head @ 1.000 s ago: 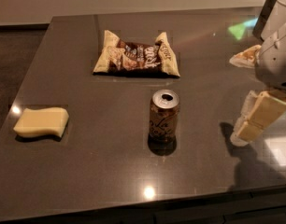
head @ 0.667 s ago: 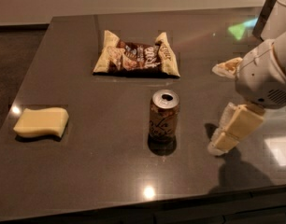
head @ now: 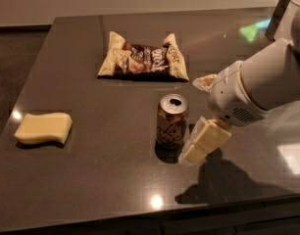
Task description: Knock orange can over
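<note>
The orange can (head: pixel 171 123) stands upright near the middle of the dark table (head: pixel 91 180). It has a brownish-orange body and a silver top. My gripper (head: pixel 192 119) is just to the right of the can, at the can's height. It is open and empty. One cream finger (head: pixel 205 141) reaches down to about the height of the can's top. The other finger (head: pixel 204 81) shows higher up, behind and to the right of the can. The white arm (head: pixel 260 84) comes in from the right edge.
A brown-and-cream chip bag (head: pixel 142 58) lies flat behind the can. A yellow sponge (head: pixel 42 128) lies near the table's left edge. The table's front edge runs along the bottom of the view.
The gripper has moved left across the table, from near the right edge to right beside the can. The can, bag and sponge have not moved.
</note>
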Controlling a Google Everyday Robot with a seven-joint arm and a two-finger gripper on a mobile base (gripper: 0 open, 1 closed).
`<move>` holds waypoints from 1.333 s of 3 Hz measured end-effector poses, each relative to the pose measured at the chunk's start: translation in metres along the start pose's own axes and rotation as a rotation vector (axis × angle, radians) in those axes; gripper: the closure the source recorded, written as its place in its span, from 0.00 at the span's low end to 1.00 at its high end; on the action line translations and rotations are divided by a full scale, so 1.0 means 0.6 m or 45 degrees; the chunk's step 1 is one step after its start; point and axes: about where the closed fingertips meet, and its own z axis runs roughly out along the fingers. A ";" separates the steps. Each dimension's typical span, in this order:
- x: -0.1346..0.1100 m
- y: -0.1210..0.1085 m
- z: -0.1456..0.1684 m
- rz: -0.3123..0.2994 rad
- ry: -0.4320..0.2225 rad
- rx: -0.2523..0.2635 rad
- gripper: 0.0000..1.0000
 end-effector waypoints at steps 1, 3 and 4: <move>-0.016 -0.001 0.033 0.043 -0.030 -0.026 0.00; -0.044 -0.003 0.048 0.089 -0.108 -0.063 0.18; -0.056 -0.003 0.044 0.092 -0.144 -0.072 0.41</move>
